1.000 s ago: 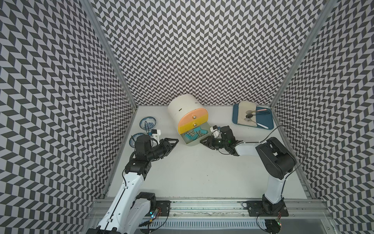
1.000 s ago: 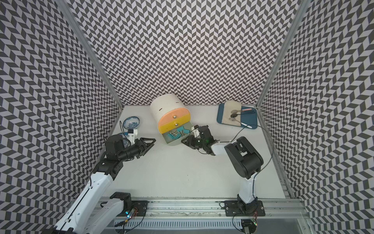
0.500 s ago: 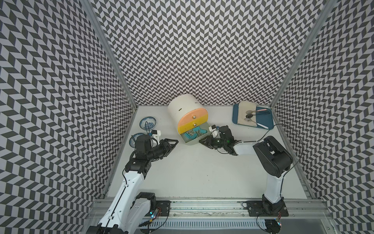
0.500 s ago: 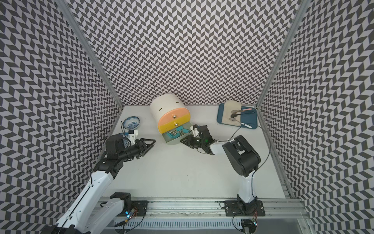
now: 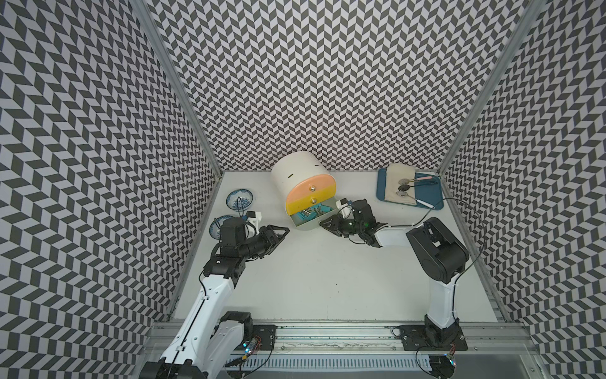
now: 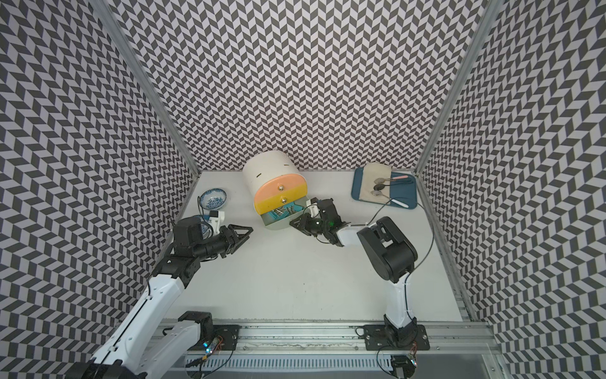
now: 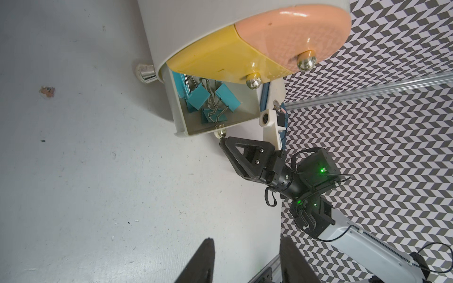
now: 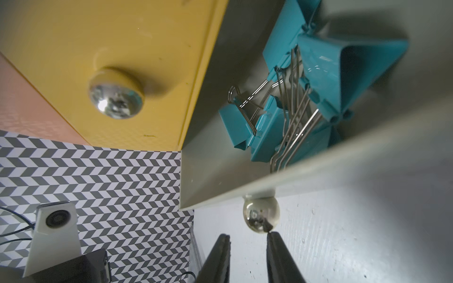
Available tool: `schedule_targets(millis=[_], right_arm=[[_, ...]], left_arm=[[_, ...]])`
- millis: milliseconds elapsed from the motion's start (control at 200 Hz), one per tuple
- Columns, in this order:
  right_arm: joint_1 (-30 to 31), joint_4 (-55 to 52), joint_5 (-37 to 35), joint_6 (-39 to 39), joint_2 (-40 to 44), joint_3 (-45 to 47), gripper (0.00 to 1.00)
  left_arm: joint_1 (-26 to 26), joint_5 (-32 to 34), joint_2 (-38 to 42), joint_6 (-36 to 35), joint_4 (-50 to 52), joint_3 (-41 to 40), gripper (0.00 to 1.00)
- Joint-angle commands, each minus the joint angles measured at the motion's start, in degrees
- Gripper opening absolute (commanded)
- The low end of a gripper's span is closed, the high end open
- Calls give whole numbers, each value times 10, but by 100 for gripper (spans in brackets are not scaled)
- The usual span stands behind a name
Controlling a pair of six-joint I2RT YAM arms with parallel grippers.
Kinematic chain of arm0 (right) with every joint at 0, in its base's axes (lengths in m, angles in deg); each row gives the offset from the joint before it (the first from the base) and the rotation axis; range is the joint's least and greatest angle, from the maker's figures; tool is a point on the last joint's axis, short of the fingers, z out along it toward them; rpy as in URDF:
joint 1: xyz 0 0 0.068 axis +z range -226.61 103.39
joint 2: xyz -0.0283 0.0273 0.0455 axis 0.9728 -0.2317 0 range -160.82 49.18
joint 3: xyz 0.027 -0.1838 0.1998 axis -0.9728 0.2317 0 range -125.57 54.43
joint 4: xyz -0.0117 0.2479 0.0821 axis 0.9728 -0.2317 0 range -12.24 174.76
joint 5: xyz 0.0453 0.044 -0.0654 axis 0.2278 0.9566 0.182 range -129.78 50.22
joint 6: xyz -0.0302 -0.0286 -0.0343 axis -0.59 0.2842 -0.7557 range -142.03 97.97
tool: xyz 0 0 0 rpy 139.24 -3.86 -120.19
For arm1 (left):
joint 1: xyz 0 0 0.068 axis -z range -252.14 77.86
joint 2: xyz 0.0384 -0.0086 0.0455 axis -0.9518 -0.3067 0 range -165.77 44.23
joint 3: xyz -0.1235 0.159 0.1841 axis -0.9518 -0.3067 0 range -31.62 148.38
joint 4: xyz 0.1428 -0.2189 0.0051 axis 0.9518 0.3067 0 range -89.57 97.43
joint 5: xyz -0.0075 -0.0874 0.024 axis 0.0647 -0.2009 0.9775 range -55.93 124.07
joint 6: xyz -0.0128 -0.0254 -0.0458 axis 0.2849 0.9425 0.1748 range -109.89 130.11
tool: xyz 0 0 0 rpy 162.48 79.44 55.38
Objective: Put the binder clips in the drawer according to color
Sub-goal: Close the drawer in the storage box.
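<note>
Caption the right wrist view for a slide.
Open right gripper faces the silver knob of the open grey-green drawer holding teal binder clips.

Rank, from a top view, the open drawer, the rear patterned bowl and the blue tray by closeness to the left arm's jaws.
1. open drawer, just ahead of the left gripper, jaws pointing at it.
2. rear patterned bowl, back by the left wall.
3. blue tray, far back-right corner.
</note>
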Motion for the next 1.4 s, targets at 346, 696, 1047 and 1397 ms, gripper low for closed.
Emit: schedule_targets(millis=[346,696,1047,1397], right_arm=[[-9,68,-6,43,-49,-59,26],[-20,106,-4,76,-67,-69,3],[-22,142,-14,124,-101,-102,0],[-27,169,-20,164,-139,-129,0]], left_arm=[[-8,-5,0,-14,6,13,47],[-13,-4,-2,-16,11,12,47],[-16,-3,0,-15,14,12,47],[-20,-1,9,-11,22,10,47]])
